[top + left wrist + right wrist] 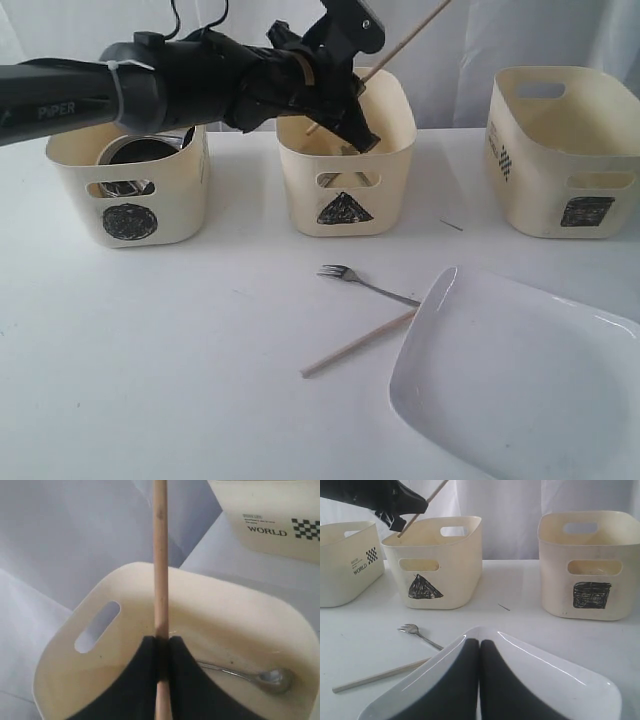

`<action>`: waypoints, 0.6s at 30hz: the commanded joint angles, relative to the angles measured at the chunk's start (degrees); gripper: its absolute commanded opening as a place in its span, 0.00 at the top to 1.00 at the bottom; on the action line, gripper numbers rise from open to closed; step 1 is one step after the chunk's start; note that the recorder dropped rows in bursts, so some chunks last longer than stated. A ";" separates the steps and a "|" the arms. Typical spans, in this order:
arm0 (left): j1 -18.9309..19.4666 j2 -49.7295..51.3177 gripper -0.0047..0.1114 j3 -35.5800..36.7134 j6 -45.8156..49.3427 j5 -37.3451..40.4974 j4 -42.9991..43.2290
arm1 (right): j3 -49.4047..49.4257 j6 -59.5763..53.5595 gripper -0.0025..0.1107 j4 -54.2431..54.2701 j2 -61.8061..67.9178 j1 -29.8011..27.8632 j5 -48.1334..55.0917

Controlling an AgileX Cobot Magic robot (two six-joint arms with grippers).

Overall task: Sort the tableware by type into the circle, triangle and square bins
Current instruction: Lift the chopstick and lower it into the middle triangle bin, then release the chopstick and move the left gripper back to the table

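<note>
One chopstick [403, 38], clenched in the left gripper [161, 650], tilts over the triangle bin [300, 200], which holds one spoon [250, 675]. A second chopstick [358, 343], one fork [365, 283] and one plate [520, 380] lie on the white tabletop [200, 330]. The right gripper [480, 680] is pressed shut above the plate. A pale curtain [520, 30] hangs behind.

White table [150, 350], pale curtain [470, 50], small dark sliver [452, 225]

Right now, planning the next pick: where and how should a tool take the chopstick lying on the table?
I'd grip the chopstick mid-length, from straight above, jaws across it: it lies flat on the table, one end by the plate and fork.
</note>
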 commanded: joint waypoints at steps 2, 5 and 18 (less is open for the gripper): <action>0.30 0.40 0.89 -0.46 -0.58 -1.61 -0.30 | 0.25 -0.06 0.98 -0.36 -0.30 -0.13 -0.21; 0.30 0.40 0.73 -0.46 -0.98 -1.73 -0.56 | 0.25 -0.06 0.98 -0.36 -0.30 -0.13 -0.21; -0.47 -3.15 0.59 -0.21 -12.90 6.93 -0.72 | 0.25 -0.06 0.98 -0.36 -0.30 -0.13 -0.21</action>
